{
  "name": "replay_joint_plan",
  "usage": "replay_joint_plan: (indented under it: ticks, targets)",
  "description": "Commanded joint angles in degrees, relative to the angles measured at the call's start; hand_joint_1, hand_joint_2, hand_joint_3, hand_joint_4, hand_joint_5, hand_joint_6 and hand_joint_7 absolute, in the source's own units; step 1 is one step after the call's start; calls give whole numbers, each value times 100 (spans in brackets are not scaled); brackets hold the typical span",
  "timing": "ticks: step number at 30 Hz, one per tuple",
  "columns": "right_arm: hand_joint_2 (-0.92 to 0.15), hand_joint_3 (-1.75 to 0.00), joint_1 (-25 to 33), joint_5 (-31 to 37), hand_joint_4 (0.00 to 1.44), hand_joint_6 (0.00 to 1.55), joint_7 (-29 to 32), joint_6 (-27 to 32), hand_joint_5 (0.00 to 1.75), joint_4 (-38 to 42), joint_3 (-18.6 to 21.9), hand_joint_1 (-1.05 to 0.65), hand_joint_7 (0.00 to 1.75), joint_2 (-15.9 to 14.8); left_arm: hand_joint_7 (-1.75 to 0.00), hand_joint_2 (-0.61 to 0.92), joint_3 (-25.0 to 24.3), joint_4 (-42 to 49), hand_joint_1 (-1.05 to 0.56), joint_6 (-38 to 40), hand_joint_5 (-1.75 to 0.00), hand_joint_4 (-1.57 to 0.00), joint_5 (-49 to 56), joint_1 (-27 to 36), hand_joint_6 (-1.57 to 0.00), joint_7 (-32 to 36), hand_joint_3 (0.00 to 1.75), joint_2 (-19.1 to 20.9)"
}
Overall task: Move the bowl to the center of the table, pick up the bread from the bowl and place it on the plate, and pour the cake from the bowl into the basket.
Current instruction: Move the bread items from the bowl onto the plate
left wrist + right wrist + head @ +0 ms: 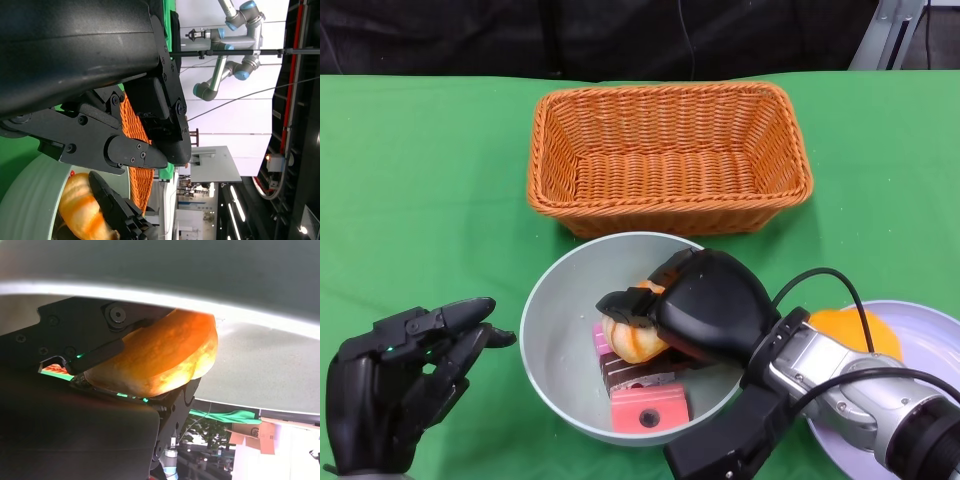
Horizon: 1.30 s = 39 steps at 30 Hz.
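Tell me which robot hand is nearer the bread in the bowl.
The right. The right robot hand is inside the bowl, with its fingers around the bread. The left robot hand hangs open outside the bowl, off its left side.

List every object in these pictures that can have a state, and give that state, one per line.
Grey round bowl: upright, holding bread and cakes.
Golden bread roll: in the bowl, gripped by the right hand.
Pink and brown cake slices: lying in the bowl.
Orange wicker basket: upright, empty.
Pale purple plate: holds an orange item.
Left hand: open, holding nothing.
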<state>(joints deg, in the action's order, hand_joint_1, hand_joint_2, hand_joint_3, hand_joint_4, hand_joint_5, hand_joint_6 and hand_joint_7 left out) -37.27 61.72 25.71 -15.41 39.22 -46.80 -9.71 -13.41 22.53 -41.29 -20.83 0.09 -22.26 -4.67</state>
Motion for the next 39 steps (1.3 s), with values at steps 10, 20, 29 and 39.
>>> replay_joint_plan:
  ticks: [10, 20, 29, 39]
  targets:
    - [-92, -1, 59, -68, 124, 110, 307, -397, 20, 499, -35, -39, 1, -187, -1, 92, -21, -4, -28, -14, -100, -86, -42, 0, -129, 31, 19, 74]
    - [-92, -10, -124, -455, 80, 125, 1885, -1442, 149, 1045, 260, -26, 5, -144, -1, 92, -35, 121, -26, -100, -99, -87, 19, -10, -129, 43, 20, 88]
    - [-92, -11, -92, -1099, 78, 83, 1730, -2072, 143, 369, 958, -22, 85, -340, -1, 92, -69, 319, -26, -159, -100, -86, -32, -73, -129, -9, 19, 121]
    - [-92, -10, 27, -1232, 82, 87, 1741, -2374, 139, 165, 1231, -23, 84, -334, -1, 92, -81, 455, -27, -204, -102, -85, -67, -127, -128, -64, 19, 138]
